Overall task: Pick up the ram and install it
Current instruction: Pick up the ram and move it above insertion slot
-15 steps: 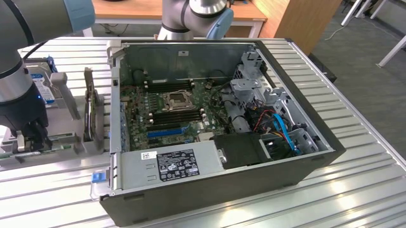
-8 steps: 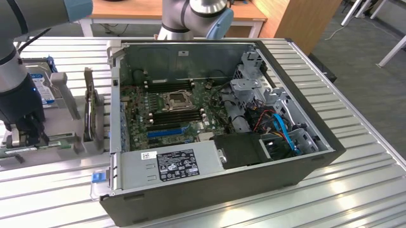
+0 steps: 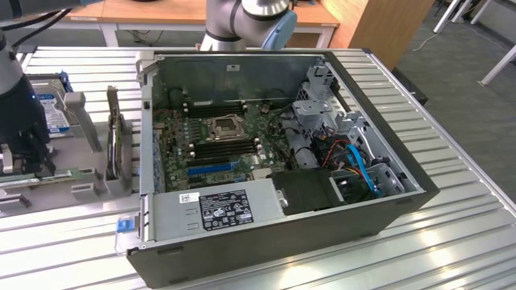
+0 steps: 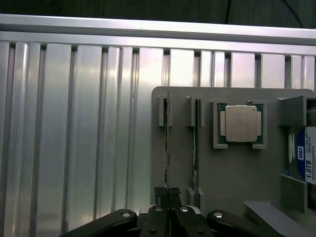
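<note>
The ram (image 4: pixel 167 143) is held on its edge in my gripper, just above its slot of the grey holder tray (image 4: pixel 237 192), seen as a thin green line. My gripper (image 4: pixel 168 191) straddles its near end, with both black fingers (image 4: pixel 159 190) pressed against it. A second similar green stick (image 4: pixel 196 143) stands in the neighbouring slot. At the exterior view's left, the dark gripper (image 3: pixel 23 158) hangs low over the tray, holding a green stick. The open computer case (image 3: pixel 266 151) holds the motherboard (image 3: pixel 217 136) with black memory slots (image 3: pixel 226 145).
A processor chip (image 4: pixel 241 123) lies in a tray pocket, next to a hard drive (image 4: pixel 307 158). An upright card (image 3: pixel 117 142) stands between tray and case. A power supply (image 3: pixel 217 208) and drive cage (image 3: pixel 322 115) crowd the case. The ribbed metal table (image 4: pixel 74 128) surrounds everything.
</note>
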